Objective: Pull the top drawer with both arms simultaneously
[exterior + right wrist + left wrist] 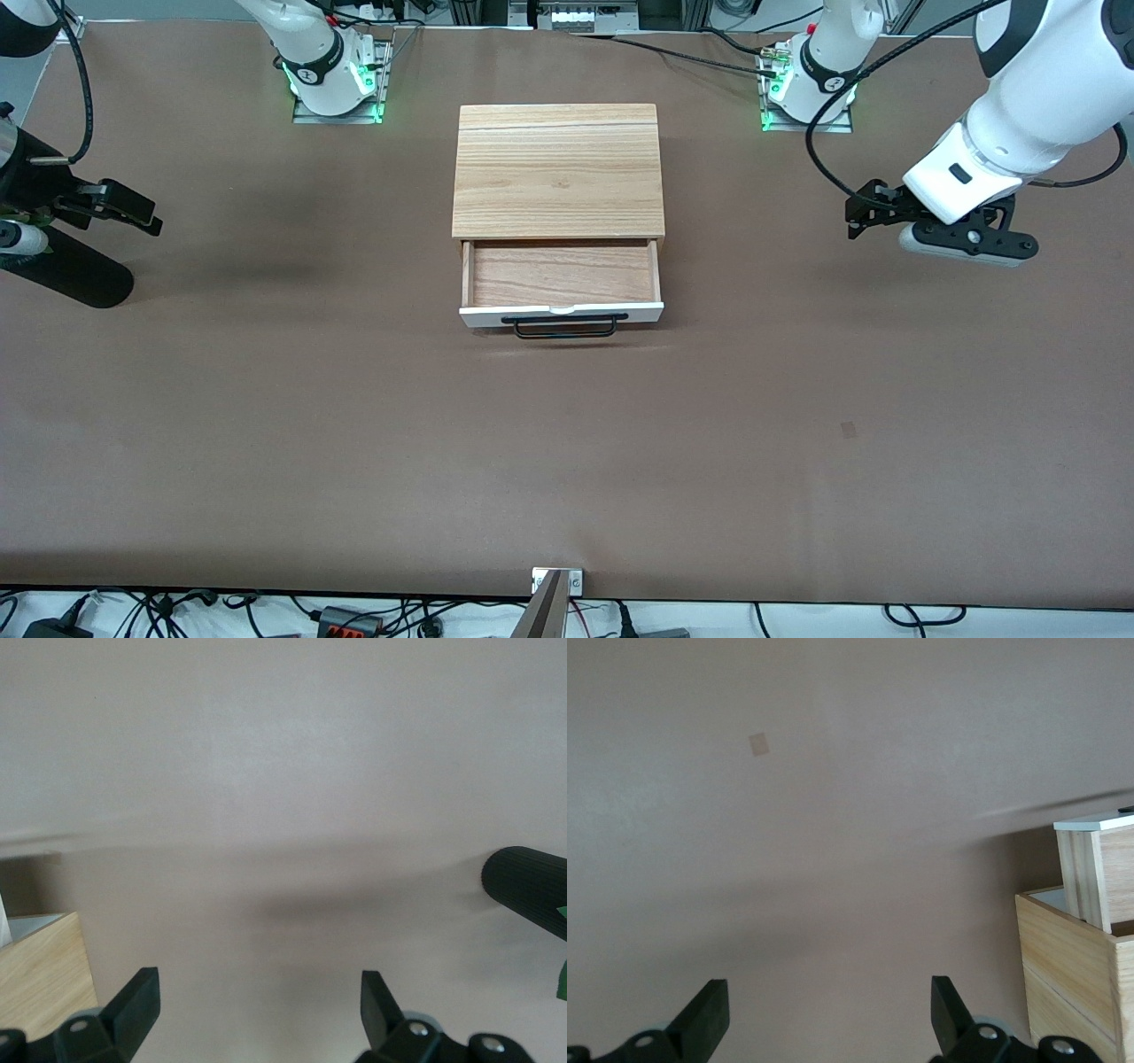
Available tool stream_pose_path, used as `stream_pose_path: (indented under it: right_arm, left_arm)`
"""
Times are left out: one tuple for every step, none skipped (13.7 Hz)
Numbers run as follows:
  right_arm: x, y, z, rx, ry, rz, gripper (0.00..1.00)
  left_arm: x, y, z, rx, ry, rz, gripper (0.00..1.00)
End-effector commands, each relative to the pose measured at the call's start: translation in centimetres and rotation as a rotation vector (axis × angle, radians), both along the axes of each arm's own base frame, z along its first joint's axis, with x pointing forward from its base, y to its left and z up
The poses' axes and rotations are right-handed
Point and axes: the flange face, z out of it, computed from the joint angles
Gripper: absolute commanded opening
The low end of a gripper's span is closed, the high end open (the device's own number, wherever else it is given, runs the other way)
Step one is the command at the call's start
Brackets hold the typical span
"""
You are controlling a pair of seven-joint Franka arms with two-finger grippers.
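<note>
Your left end effector hangs with fingers spread over the bench toward the left arm's end, well apart from the cabinet. Your right end effector is spread too, over the right arm's end. You'll find the top drawer pulled out toward the front camera, its black handle untouched.

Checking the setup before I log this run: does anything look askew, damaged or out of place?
Nothing stands out. The top drawer is pulled out squarely from the cabinet, its inside bare, handle straight. Both claws are open and off it, over bare table: the left claw toward its end, the right claw toward the other.
</note>
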Motion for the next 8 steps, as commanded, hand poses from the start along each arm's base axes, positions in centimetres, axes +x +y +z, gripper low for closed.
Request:
stream_pose_path:
  right_arm:
    - [-0.07,0.58,0.69,-0.007,-0.01,-0.006,1.0]
    - [-0.01,0.74,0.76,-0.007,-0.011,-0.003,1.0]
    - [0.05,0.66,0.76,-0.007,-0.013,-0.003,1.0]
    - [0.1,0.73,0.56,-0.007,-0.007,-0.001,1.0]
    - [0.1,0.65,0.56,-0.007,-0.007,-0.003,1.0]
    - [0.13,0.72,0.48,-0.008,-0.005,0.0,1.0]
    - [0.16,0.71,0.56,-0.008,-0.008,0.003,1.0]
    - [0.14,0.8,0.48,-0.008,-0.005,0.003,1.0]
  left_arm:
    - [-0.78,0.41,-0.01,-0.009,0.005,0.076,1.0]
    - [-0.84,0.34,-0.05,-0.007,0.01,0.093,1.0]
    - [-0.88,0.34,0.04,-0.007,0.013,0.093,1.0]
    - [-0.83,0.41,-0.01,-0.007,0.024,0.091,1.0]
    - [-0.68,0.55,-0.13,-0.017,0.036,0.094,1.0]
    - [-0.58,0.86,-0.08,-0.019,0.037,0.102,1.0]
    - [-0.55,0.85,0.07,-0.021,0.034,0.105,1.0]
    - [-0.3,0.73,0.55,-0.023,0.024,0.115,1.0]
